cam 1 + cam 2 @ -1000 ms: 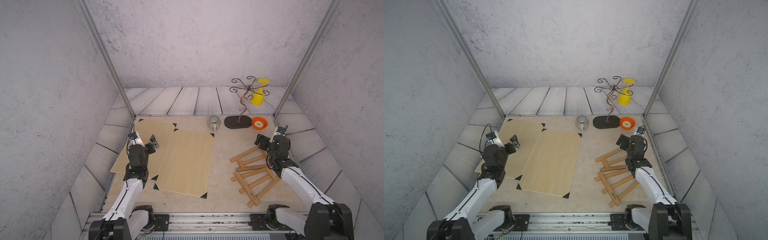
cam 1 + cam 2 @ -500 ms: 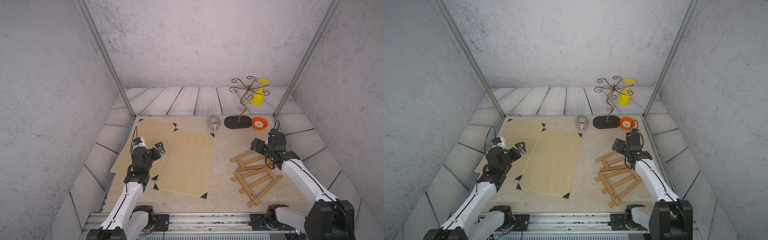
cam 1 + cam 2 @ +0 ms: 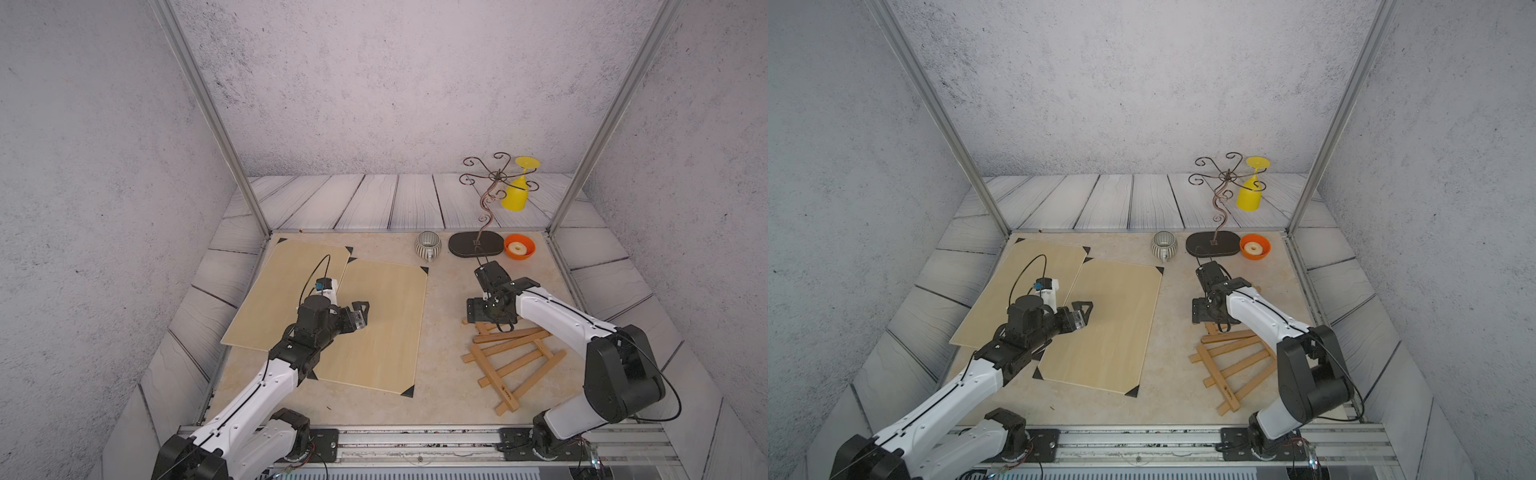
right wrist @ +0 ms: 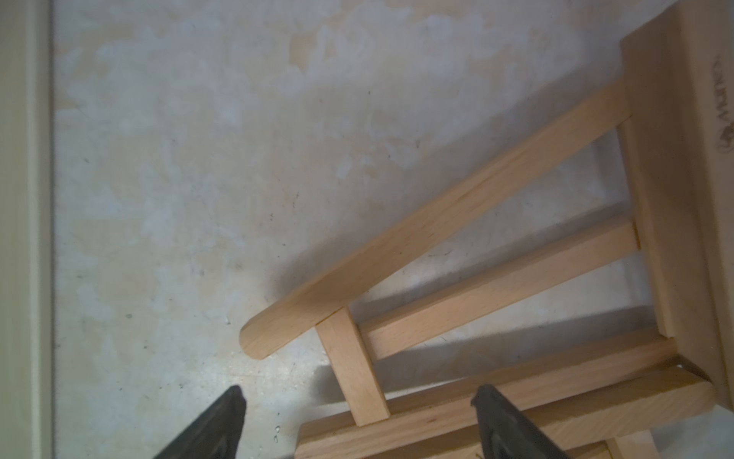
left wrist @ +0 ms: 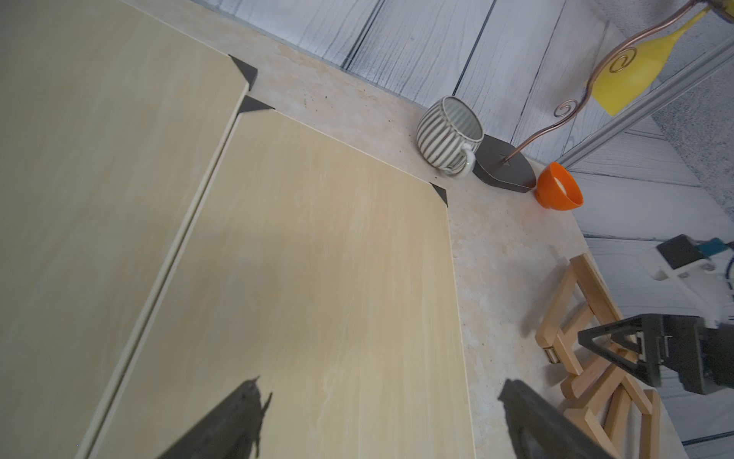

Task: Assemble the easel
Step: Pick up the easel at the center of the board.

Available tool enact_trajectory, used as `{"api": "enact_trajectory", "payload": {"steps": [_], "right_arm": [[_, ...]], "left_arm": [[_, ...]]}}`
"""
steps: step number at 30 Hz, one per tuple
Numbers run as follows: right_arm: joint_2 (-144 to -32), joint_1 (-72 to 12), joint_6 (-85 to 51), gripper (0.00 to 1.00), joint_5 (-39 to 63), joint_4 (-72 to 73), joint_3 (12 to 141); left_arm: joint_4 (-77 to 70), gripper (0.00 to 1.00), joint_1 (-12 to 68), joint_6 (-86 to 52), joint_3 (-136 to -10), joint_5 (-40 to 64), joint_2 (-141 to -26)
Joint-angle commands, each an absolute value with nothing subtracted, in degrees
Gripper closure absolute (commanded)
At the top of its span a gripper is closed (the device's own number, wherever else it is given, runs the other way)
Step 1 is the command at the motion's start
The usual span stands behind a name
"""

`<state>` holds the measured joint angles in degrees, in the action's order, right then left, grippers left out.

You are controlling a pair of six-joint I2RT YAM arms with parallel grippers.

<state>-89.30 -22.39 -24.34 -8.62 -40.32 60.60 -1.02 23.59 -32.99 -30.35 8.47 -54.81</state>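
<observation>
While the easel (image 3: 505,392) lies flat and folded by the tabletop's (image 3: 444,353) right edge, toward the front-right corner, the right claw (image 3: 476,311) hangs over its narrow end, released and holding nothing. In the right wrist view its fingertips (image 4: 216,425) straddle the short crosspiece where the slats meet. The left claw (image 3: 360,314) is also released. It hovers over the larger board (image 3: 386,357) mid-tabletop, well apart from the easel.

The main risk is likely a bad bite. Several slats overlap under the right claw, so closing there may catch only one of them. The frame could then pivot or skid instead of rising. A grip at that end also leaves the long wide end dragging, and any hinged leg might swing loose.

Room is tight toward the back edge, where a striped mug (image 3: 428,245), a wire stand's base (image 3: 461,249) and an orange bowl (image 3: 519,247) sit near the claw. The right edge is close beside the easel too. The bare strip between the easel and the larger board looks like the freest space to stand it up.
</observation>
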Motion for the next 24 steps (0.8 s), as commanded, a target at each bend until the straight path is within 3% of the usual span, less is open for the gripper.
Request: {"api": "enact_trajectory", "payload": {"steps": [1, 24], "right_arm": [[-92.57, -22.58, -22.98, 0.16, -8.56, -43.89, 62.18], [-104.77, -22.90, -19.45, 0.58, -4.27, -38.45, 66.27]], "left_arm": [[0.56, 0.03, 25.89, -31.31, -32.34, 8.21, -55.35], [0.36, 0.03, 30.82, -30.30, -34.13, 6.41, -58.77]]}}
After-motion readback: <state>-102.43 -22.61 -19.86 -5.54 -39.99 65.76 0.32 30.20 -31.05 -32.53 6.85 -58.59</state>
